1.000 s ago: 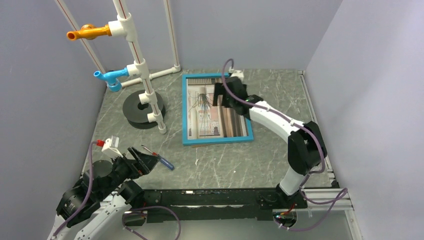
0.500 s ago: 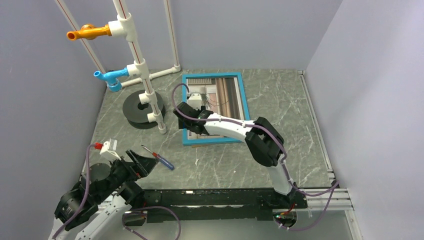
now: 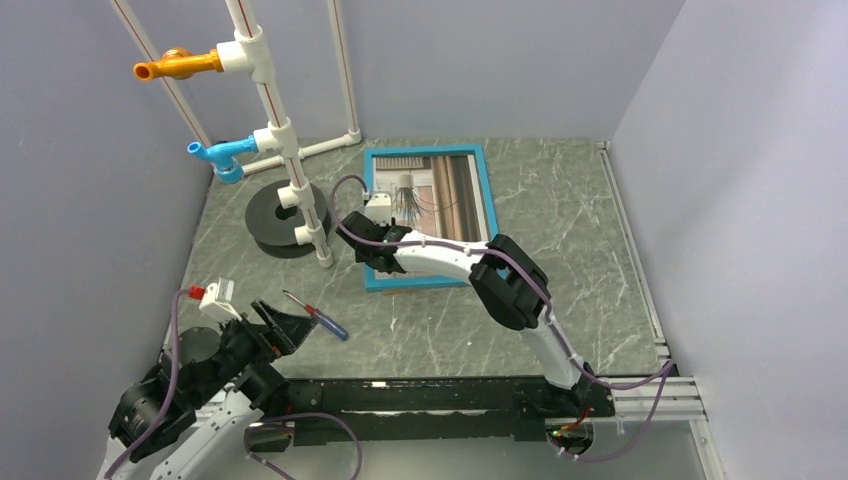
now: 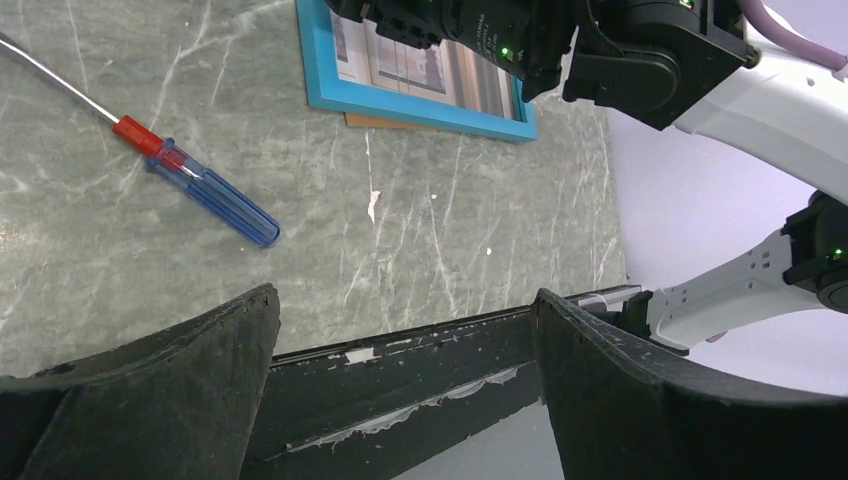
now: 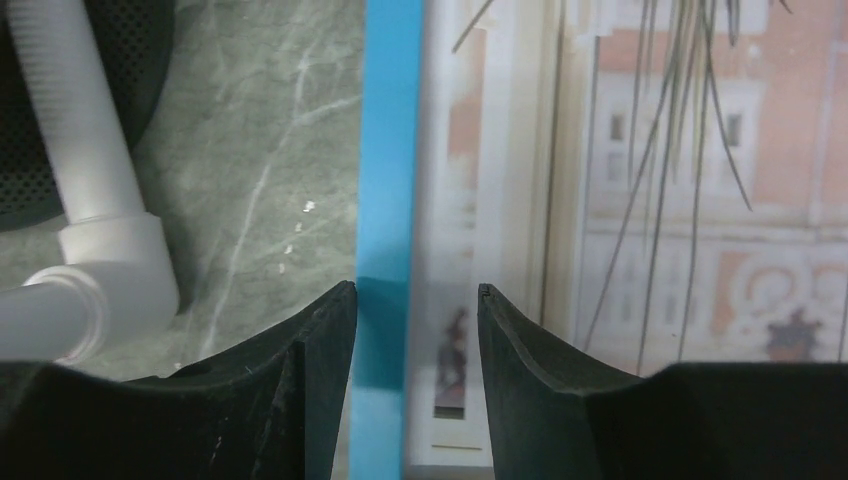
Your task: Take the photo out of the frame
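Observation:
The frame (image 3: 420,151) lies flat at the back middle of the table, its turquoise border around the photo (image 3: 450,195) of a wispy plant. My right gripper (image 3: 368,240) is open over the frame's left side. In the right wrist view its fingertips (image 5: 415,290) straddle the blue border (image 5: 390,150), one finger over the table and one over the photo (image 5: 650,200). I cannot tell if they touch. My left gripper (image 3: 290,325) is open and empty near the front left, its jaws wide apart in the left wrist view (image 4: 405,305).
A blue-handled screwdriver (image 3: 320,318) lies by my left gripper and shows in the left wrist view (image 4: 200,185). A white pipe stand (image 3: 290,150) beside a black disc (image 3: 270,215) rises just left of the frame. A brown edge (image 4: 385,122) shows under the frame's near border.
My right arm has swung from the frame's far right part across to its left border, then a little further left. My left arm has stayed in place.

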{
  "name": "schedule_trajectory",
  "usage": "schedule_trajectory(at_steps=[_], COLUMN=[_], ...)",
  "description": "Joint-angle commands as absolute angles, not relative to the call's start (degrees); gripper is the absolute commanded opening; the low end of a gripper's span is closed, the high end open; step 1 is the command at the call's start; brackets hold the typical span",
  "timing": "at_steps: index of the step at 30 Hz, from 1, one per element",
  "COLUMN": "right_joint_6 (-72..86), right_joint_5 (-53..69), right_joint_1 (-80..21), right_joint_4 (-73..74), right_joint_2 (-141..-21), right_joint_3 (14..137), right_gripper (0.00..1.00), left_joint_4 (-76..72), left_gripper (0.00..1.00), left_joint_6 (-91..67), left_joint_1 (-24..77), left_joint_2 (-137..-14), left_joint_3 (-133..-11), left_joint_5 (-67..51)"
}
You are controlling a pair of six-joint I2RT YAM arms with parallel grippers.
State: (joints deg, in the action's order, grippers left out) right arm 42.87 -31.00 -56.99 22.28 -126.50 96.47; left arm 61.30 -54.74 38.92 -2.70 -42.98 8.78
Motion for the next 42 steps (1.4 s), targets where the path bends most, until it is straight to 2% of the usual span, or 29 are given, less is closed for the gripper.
schedule_trajectory(at_steps=[1,5,14,15,19,24,27,36,42], right_joint_6=[42.41,42.96,47.40,47.34,46.21,44.65,44.54,47.34,47.37], right_joint_5=[-32.21,-33.29,-36.81,-37.02,-34.98,-33.60,-33.26,-19.04,-15.48], right_joint_1=[-58.34,-58.93,-59.21,-59.21,-59.24,-59.18,-58.85,-54.89,-53.24], right_joint_4=[21.81,24.05,26.70,26.67,25.98,25.03,25.81,21.34,16.59], right_joint_2=[-128.96,-131.70,-133.84,-133.88,-132.05,-126.79,-123.64,-115.01,-111.74], right_joint_3=[100.78,103.43,103.27,103.15,103.45,103.89,104.58,98.73,93.47], right_gripper=[0.50,0.39,0.38,0.36,0.16,0.09,0.01,0.00,0.00], left_joint_4=[61.59,62.11,62.40,62.40,62.40,61.98,62.01,61.90,61.94], left_gripper=[0.97,0.97,0.97,0.97,0.97,0.97,0.97,0.97,0.97], left_joint_6=[-55.10,-55.20,-55.45,-55.45,-55.37,-55.16,-55.03,-55.19,-55.11], left_joint_1=[38.82,38.84,38.79,38.79,38.85,38.77,38.80,38.83,38.79], left_joint_2=[-1.42,-1.16,-0.53,-0.53,-0.67,-1.05,-1.38,-1.10,-1.33], left_joint_3=[-42.62,-42.87,-42.55,-42.45,-42.53,-42.50,-42.70,-42.70,-42.93], left_joint_5=[8.43,8.44,8.44,8.44,8.60,8.52,8.48,8.57,8.26])
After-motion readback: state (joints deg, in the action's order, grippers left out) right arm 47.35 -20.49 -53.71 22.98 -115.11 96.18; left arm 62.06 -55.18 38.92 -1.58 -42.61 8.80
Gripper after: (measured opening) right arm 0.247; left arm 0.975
